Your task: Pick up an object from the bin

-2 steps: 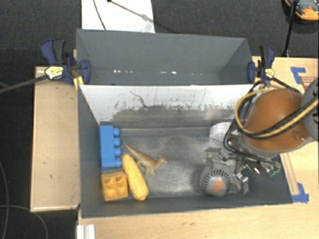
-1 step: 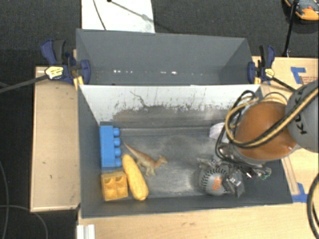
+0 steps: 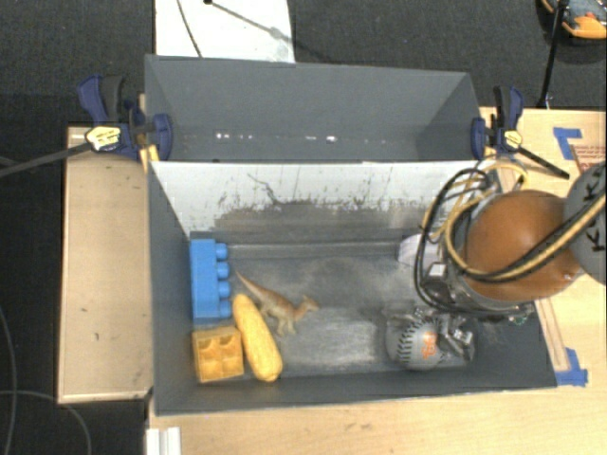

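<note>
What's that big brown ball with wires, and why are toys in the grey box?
The brown ball is a cover on a robot arm that reaches in from the right. One camera looks down from above. At the arm's tip is its pincer, low over the grey bin's right side. On the left lie a blue building block, a yellow block, a yellow corn-shaped toy and a small tan dinosaur. The robot should pick one up. I cannot tell whether it holds anything.
</note>
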`<state>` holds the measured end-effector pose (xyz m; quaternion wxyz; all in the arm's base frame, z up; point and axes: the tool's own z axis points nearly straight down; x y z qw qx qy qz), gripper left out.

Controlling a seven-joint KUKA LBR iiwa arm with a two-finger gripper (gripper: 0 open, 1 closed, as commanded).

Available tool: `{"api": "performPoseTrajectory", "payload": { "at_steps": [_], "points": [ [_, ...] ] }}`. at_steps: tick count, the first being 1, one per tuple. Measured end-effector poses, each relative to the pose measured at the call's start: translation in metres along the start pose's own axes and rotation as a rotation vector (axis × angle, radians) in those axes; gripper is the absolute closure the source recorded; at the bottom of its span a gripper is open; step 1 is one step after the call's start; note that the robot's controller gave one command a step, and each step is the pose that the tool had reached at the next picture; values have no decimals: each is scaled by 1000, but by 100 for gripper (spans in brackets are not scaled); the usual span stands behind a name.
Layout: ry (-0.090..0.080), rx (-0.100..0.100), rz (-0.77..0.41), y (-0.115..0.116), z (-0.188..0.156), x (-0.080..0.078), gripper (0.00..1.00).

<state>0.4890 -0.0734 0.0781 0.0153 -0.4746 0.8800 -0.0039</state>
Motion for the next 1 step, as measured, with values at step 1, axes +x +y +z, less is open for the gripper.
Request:
{"api": "performPoseTrajectory", "payload": {
  "at_steps": [1],
  "points": [
    [0, 0, 0, 0, 0, 0, 100]
  ]
}}
